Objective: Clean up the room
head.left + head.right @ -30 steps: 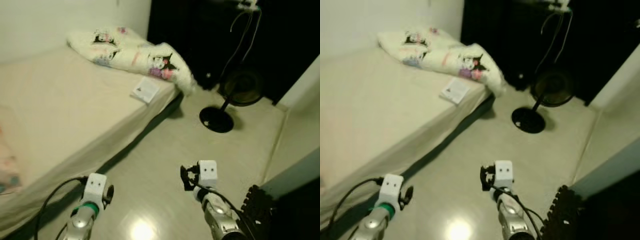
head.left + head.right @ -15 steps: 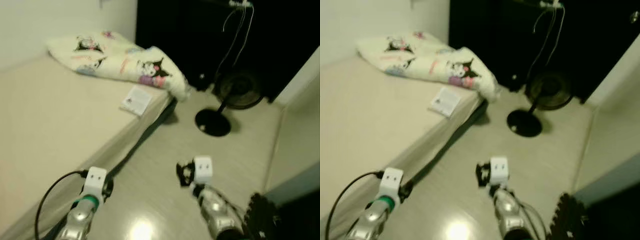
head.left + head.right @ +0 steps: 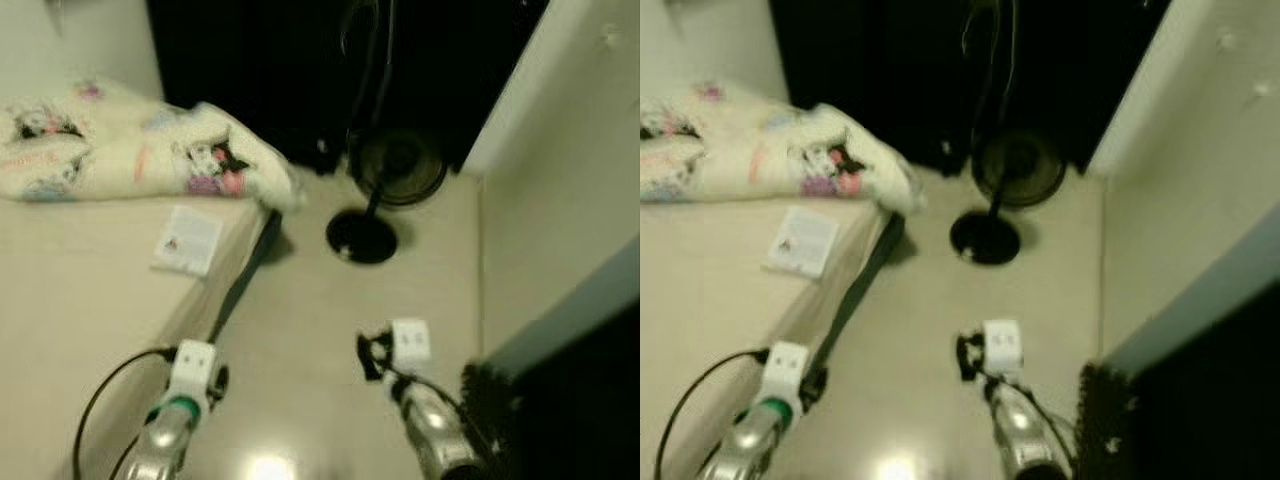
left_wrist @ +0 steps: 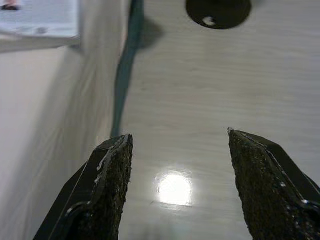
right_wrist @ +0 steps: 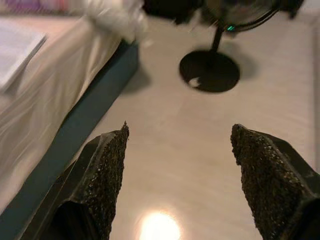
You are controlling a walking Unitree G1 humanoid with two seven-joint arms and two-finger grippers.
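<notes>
Likely target for tidying: a thin white booklet [image 3: 188,240] lying flat on the bed [image 3: 80,330], near the bed's floor-side edge and just short of the crumpled cartoon-print blanket [image 3: 140,155] bunched at the bed's far end. Probably light, flexible and a little slick; flat on soft bedding, so hard to get a finger under — best pinched at the corner or edge nearest the bed's side, where the mattress should give under pressure. Blanket itself soft, bulky, floppy; any bunched fold would do as a hold, though one end droops over the bed's corner toward the floor [image 3: 400,300]. Booklet well ahead of the left gripper [image 4: 175,175], which hangs just beside the bed's edge, high over the floor, fingers spread wide and holding nothing. Right gripper [image 5: 175,170] farther from the bed, out over the bare floor, likewise wide apart and empty. Beyond the bed's corner, a standing fan [image 3: 385,180] on a round black base, cables hanging above it against a dark backdrop. Pale wall [image 3: 560,150] across the floor from the bed. Eye views blurred.
</notes>
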